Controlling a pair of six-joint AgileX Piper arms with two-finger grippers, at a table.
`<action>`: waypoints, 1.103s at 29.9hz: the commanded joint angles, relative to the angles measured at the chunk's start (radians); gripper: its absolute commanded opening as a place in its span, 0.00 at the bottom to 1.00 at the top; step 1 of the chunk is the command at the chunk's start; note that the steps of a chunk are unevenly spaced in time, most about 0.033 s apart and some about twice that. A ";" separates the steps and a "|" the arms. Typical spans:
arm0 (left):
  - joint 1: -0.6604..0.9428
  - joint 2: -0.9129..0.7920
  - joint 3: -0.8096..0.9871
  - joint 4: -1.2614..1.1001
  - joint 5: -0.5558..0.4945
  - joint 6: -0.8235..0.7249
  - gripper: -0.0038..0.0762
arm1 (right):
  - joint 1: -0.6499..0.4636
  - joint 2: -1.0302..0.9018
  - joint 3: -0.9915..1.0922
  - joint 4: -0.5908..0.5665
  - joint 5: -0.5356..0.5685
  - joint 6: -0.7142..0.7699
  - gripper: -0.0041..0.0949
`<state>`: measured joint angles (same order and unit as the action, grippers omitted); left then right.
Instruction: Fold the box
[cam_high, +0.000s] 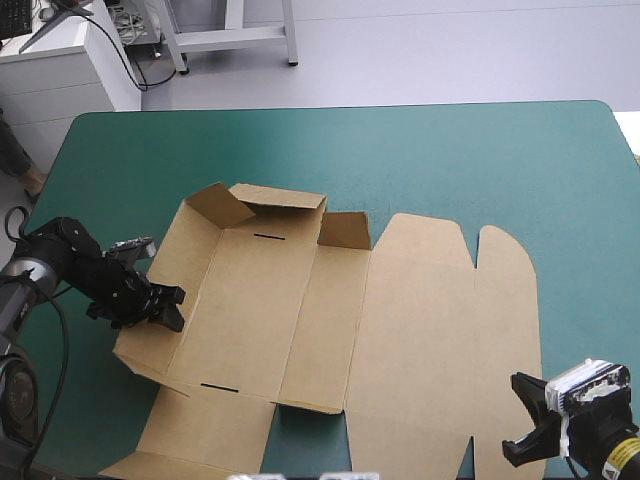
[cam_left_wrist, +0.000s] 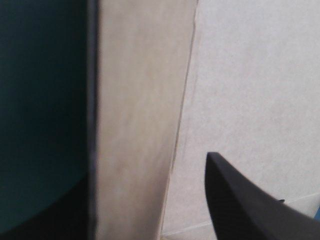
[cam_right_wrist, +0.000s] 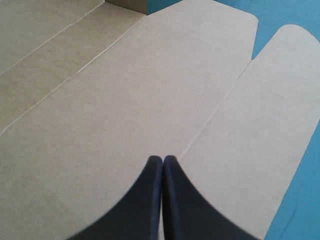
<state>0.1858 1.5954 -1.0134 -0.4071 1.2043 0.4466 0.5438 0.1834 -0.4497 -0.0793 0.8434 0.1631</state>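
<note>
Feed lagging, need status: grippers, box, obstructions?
Left gripper open at box left wall. Right gripper shut, above flat lid. Far wall raised. No obstruction seen.

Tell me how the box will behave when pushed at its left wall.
The box probably bends at creases; its far flaps already stand. Likely light: one thin sheet. Pushed by the left gripper, it may slide on the teal-green cover.

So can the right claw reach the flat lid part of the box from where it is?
Probably yes. The right claw, shut, hangs right over the flat lid of the box, and nothing lies between them. The left claw is away at the box's other side.
</note>
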 joint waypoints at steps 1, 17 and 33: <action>0.003 -0.021 -0.030 -0.028 0.046 0.001 0.27 | -0.004 0.011 -0.025 -0.005 -0.070 -0.004 0.02; -0.138 -0.021 -0.263 0.093 0.033 0.120 0.04 | -0.004 0.011 -0.025 -0.005 -0.071 -0.004 0.02; -0.607 -0.021 -0.597 0.554 -0.252 0.268 0.04 | -0.004 0.011 -0.025 -0.005 -0.071 -0.004 0.02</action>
<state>-0.3742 1.6123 -1.5513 0.0827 1.0478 0.6702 0.5438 0.1834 -0.4497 -0.0793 0.8434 0.1631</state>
